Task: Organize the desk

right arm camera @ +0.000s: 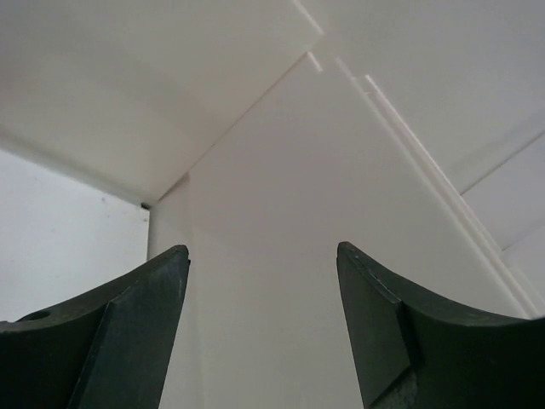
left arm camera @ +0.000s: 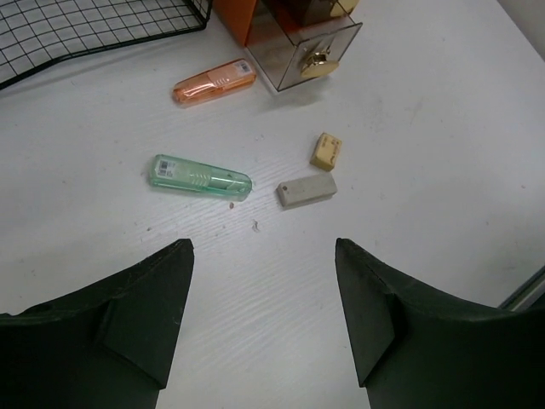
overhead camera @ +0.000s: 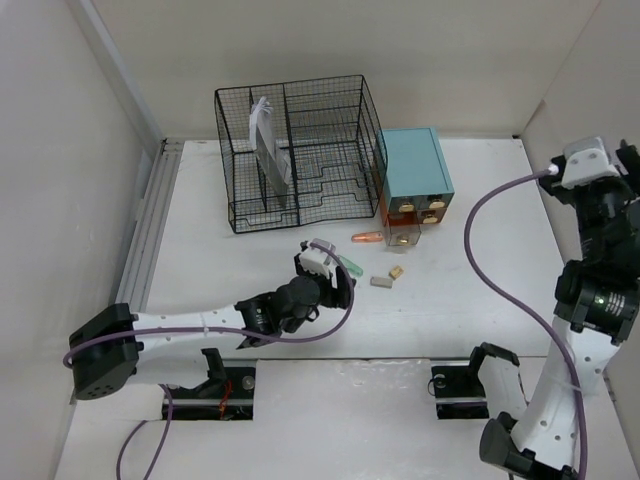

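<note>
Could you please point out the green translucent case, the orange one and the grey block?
Green translucent plastic case (left arm camera: pixel 201 177): left wrist view, mid-body.
Orange translucent plastic case (left arm camera: pixel 215 82): left wrist view, mid-body.
Grey rectangular block (left arm camera: pixel 306 190): left wrist view, top face.

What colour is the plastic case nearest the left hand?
The case is translucent green, clearest in the left wrist view.

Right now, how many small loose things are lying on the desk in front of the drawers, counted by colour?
orange case: 1
green case: 1
tan block: 1
grey block: 1
Total: 4, all loose on the desk
</note>
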You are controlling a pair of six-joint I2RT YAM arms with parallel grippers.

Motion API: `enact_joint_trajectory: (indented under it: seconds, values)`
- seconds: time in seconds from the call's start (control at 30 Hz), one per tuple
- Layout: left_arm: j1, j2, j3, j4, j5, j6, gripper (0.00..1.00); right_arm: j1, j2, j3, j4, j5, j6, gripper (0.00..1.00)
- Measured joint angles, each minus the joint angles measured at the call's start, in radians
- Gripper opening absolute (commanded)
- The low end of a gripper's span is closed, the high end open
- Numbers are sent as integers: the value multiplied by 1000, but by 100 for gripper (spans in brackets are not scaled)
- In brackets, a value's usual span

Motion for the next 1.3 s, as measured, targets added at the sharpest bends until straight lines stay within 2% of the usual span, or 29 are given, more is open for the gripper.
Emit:
enact_joint_trajectory:
  seconds: [0.07, 0.1, 0.27, 0.37, 0.43, 0.5, 0.57, 0.63, 0.77, 0.83, 0.93, 1.07, 1.13, 1.2, 1.23, 1.3]
  values:
    - [0, 15, 5, 0, 9, 0, 64, 0, 19, 82, -26, 28, 32, 76]
    - [0, 18, 7, 0, 13, 0, 64, 0, 41, 151, -42, 33, 58, 80]
    - [0, 24, 27, 6, 27, 0, 66, 0, 244, 676, -104, 13, 241, 80]
    - [0, 20, 32, 13, 33, 0, 66, 0, 349, 950, -106, -9, 348, 85]
    - [0, 8, 32, 13, 36, 0, 66, 0, 404, 1076, -93, -27, 417, 88]
    - [0, -13, 32, 14, 37, 0, 66, 0, 433, 1130, -66, -55, 513, 91]
    - [0, -35, 32, 16, 37, 0, 66, 0, 433, 1109, -14, -107, 623, 94]
    - [0, -51, 30, 23, 37, -1, 66, 0, 414, 1015, 58, -181, 784, 98]
    - [0, -73, 21, 32, 39, -6, 66, 12, 377, 739, 290, -428, 1176, 98]
    - [0, -87, 10, 40, 42, -7, 67, 73, 412, 539, 438, -589, 1366, 98]
    - [0, -116, -14, 47, 44, -9, 67, 161, 511, 323, 556, -813, 1514, 100]
    - [0, -137, -36, 53, 48, -9, 68, 223, 537, -35, 517, -962, 1489, 100]
    - [0, -147, -44, 52, 49, -9, 68, 222, 496, -113, 401, -978, 1383, 100]
    - [0, -159, -50, 51, 49, -9, 68, 234, 436, -77, 152, -887, 1110, 100]
    - [0, -167, -54, 51, 49, -9, 68, 282, 401, -53, 80, -777, 994, 100]
    - [0, -181, -58, 49, 48, -8, 68, 468, 312, -59, 45, -542, 809, 100]
